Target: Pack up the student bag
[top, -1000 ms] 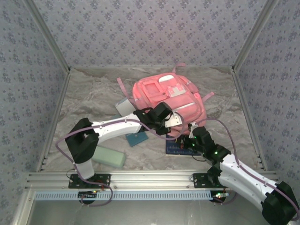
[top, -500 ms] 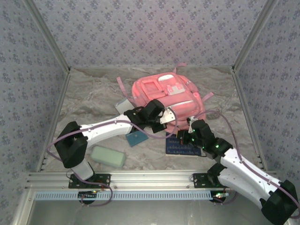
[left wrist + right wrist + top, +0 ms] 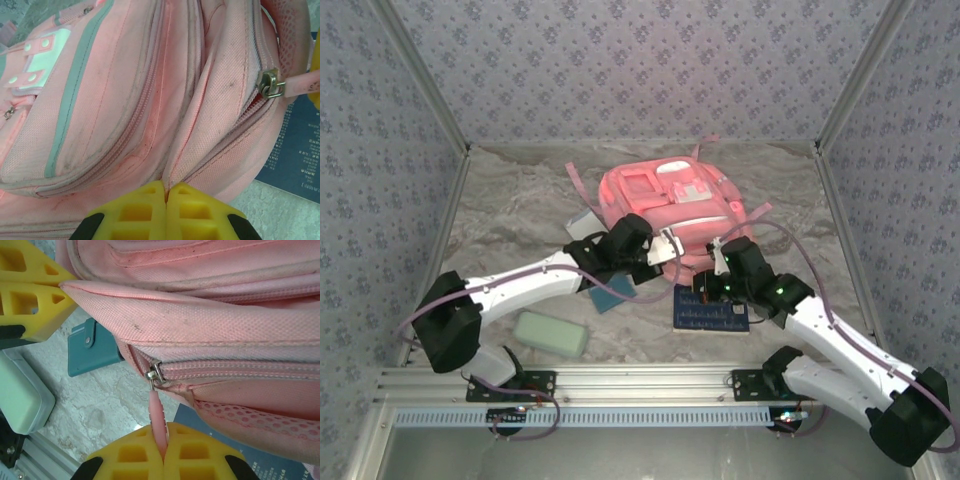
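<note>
Two pinches on the large soft pink fabric backpack [image 3: 670, 205]: left gripper [image 3: 166, 189] clamped on a fabric fold, right gripper [image 3: 164, 440] on its pink zipper pull [image 3: 156, 407].

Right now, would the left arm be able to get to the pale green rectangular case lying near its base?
Probably not yet: the left pincer is shut on a fold of the soft pink fabric backpack. The pale green case itself lies uncovered, so letting go should free the way.
</note>
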`<state>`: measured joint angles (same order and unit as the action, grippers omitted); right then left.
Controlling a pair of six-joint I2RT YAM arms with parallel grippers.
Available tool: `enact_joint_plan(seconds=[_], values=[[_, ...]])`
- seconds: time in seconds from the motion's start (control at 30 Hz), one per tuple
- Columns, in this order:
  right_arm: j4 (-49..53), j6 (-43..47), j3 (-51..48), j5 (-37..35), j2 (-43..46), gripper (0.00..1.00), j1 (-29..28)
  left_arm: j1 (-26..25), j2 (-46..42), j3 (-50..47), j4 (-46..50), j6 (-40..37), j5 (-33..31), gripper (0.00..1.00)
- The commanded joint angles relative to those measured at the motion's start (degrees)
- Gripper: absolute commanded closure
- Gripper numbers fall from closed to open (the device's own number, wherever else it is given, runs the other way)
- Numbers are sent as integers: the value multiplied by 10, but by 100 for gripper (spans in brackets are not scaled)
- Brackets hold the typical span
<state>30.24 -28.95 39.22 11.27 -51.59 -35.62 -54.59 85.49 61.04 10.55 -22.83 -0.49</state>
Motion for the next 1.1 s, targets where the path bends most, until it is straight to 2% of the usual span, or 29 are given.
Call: enact_joint_plan(seconds=[0.0,0.17,0.37,0.77,0.93,1.07], values=[[139,17,44,-17,-16,100,17,30,-41,-10,-1,-13,-67,100],[219,31,100,0,-65,100,33,31,-53,-19,0,-28,-86,100],[268,52,137,27,-97,100,45,33,-66,-33,-13,-31,-100,100],[378,124,237,32,-151,100,59,18,-66,-50,-19,-51,-106,100],[330,103,229,104,-141,100,60,4,-52,-39,-17,-29,-102,100],[250,42,174,139,-111,86,62,4,-49,-13,-15,30,-71,100]])
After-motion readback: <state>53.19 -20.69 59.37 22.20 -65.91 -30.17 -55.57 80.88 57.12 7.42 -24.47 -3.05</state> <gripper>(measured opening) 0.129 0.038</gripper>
